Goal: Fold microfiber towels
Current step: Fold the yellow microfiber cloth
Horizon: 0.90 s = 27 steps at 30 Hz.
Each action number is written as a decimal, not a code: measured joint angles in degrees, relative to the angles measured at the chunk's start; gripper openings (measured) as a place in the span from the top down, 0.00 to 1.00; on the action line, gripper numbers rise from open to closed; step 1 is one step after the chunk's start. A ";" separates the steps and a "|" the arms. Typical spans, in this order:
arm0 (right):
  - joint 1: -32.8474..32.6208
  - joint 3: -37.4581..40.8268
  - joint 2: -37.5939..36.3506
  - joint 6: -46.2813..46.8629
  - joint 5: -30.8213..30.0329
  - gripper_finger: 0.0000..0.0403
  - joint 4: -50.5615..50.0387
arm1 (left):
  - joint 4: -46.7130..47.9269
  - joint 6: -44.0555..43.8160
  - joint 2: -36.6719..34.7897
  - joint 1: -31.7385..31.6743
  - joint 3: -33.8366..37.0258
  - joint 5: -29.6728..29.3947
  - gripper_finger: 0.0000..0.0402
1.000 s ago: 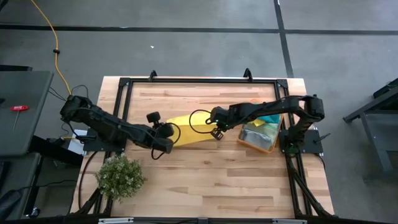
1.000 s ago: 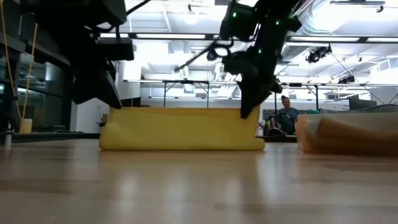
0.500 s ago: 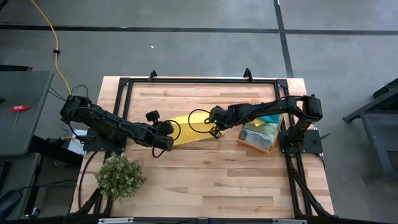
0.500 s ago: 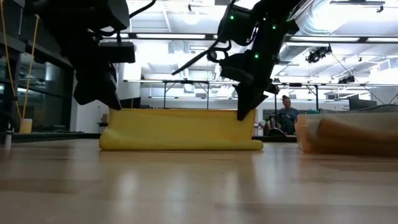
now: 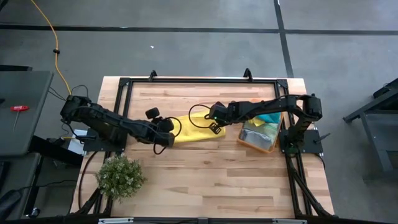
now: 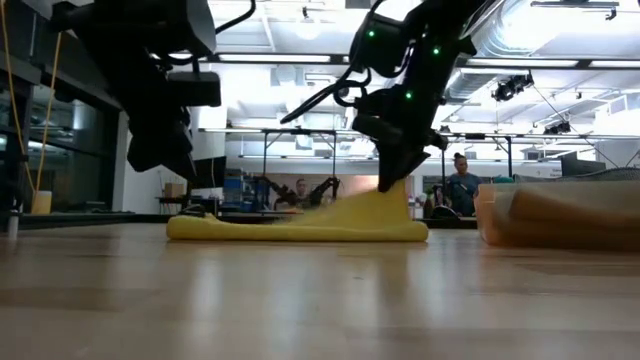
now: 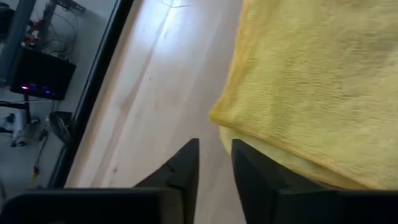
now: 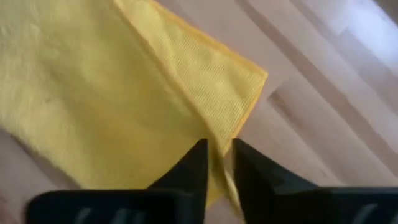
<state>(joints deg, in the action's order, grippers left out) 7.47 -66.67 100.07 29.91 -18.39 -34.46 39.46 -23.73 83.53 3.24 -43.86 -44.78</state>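
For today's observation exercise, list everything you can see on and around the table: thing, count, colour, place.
Yellow towel: one, yellow, table centre, folded over.
Bin: one, orange, table's right side, holding teal and green cloths.
Plant: one, green, table's front-left corner.
Table: one, light wood.
Cable: one, yellow, on the floor beyond the table's left side.
Left gripper: dark, open, at the towel's left end.
Right gripper: dark, at the towel's right end, one corner lifted.

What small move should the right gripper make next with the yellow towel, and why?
Probably open the right gripper and let go. It pinches a corner of the yellow towel, raised above the table, while the rest lies flat and folded. The left gripper is open beside the other end, off the cloth.
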 joint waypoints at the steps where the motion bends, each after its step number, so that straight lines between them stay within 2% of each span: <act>1: 0.23 0.00 0.00 -0.40 -0.11 0.80 0.50 | 0.00 0.43 0.00 -0.36 0.00 -0.28 0.77; 6: 0.59 -0.10 -0.02 -5.16 -0.20 0.60 4.82 | 0.30 3.27 -0.89 -0.66 -0.49 -0.91 0.67; 10: 0.51 -1.43 -0.39 -9.38 -0.74 0.48 4.75 | 0.58 4.79 -3.79 1.23 -0.66 -0.91 0.64; 14: 0.06 -1.51 -1.09 -11.41 -0.78 0.44 3.41 | -4.20 8.07 -7.69 3.33 1.49 -0.50 0.63; 18: -0.56 -1.51 -1.20 -12.21 -1.48 0.44 0.43 | -17.13 12.15 -11.15 2.88 8.25 4.10 0.64; 22: -0.80 -1.51 -1.20 -12.16 -2.06 0.44 -0.02 | -26.23 11.41 -12.30 -3.24 12.71 8.04 0.64; 27: -0.73 -1.51 -1.20 -12.19 -2.16 0.44 0.87 | -29.11 5.36 -10.91 -15.97 12.45 24.12 0.64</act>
<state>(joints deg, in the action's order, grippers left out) 6.74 -68.18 98.87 17.72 -20.56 -33.59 10.35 -18.37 72.61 -12.73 -31.41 -20.66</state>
